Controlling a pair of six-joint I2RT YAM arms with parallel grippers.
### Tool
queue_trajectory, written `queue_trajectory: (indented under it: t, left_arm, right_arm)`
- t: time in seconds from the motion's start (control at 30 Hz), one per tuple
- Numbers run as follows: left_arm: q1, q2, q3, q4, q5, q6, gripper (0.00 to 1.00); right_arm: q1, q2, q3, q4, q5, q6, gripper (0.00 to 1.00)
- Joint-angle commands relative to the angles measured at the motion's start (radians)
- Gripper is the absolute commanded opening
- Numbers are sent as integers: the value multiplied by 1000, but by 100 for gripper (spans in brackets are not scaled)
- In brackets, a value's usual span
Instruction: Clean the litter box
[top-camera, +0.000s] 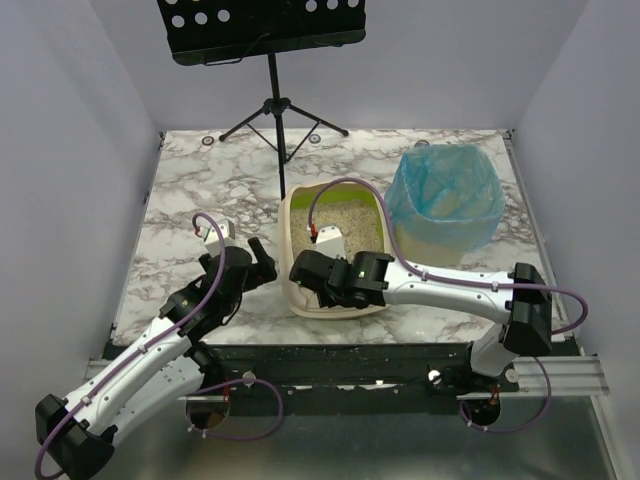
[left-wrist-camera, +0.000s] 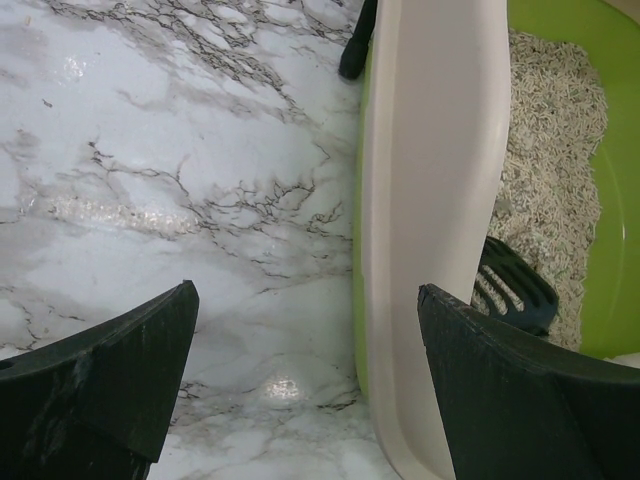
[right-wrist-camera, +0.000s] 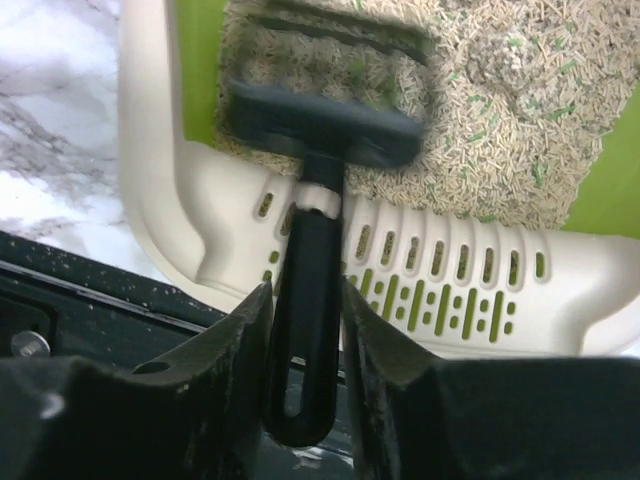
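Note:
The litter box (top-camera: 289, 262) is a beige tray with a lime-green inner rim, at the table's near middle, filled with tan granules (right-wrist-camera: 500, 90). Its slotted grille (right-wrist-camera: 450, 290) faces the near edge. My right gripper (top-camera: 315, 290) is over that near end, shut on the black handle of a slotted scoop (right-wrist-camera: 318, 125); the scoop head is held above the granules. In the right wrist view the gripper (right-wrist-camera: 305, 345) clamps the handle on both sides. My left gripper (top-camera: 262, 265) is open at the box's left side. In the left wrist view (left-wrist-camera: 305, 390) its fingers are beside the box's left wall (left-wrist-camera: 430, 200), not touching it.
A taller bin lined with a translucent blue bag (top-camera: 445, 200) stands right of the litter box. A black music stand (top-camera: 262, 28) on a tripod (top-camera: 283, 115) is at the back. Marble tabletop (left-wrist-camera: 180, 150) lies left of the box. White walls enclose the table.

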Motion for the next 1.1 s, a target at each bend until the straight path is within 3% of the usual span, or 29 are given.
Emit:
queue_trajectory:
  t: [0.0,0.03,0.07,0.13,0.17,0.4,0.53,0.63,0.8,0.97,1.07]
  left_arm:
    - [1,-2,6,-6,-25,-5,99]
    - [1,-2,8,-5,-22,-5,99]
    - [1,-2,9,-5,-21,-5,99]
    - [1,0,14,-2,-10,0,99]
    - [1,-2,14,0,4,3,99]
    - [1,-17,5,75,94,58,99]
    - [1,-18,-32,263,231,104,99]
    - [-1,-9,-41,355,321,133,99]
    - [-1,11,-54,472,436,101,99]
    - [-11,40,-156,831,698,3,99]
    - [-24,84,-179,991,717,-69,99]
  right_arm:
    - [9,-32,-43,-23,21,41,31]
    - [9,-42,-48,-23,33,41,29]
    - [9,-57,-51,-21,41,41,19]
    - [8,-75,-66,-18,70,38,17]
    - [9,-97,-71,-17,84,41,11]
    - [8,-187,-114,-15,186,59,3]
    - [-41,-270,-141,-1,170,119,1]
    - [-125,-365,-196,75,70,116,1]
    - [-158,-571,-345,340,-50,153,1]
    - [-166,-787,-529,532,-38,303,1]
    - [-169,-902,-630,635,-54,378,1]
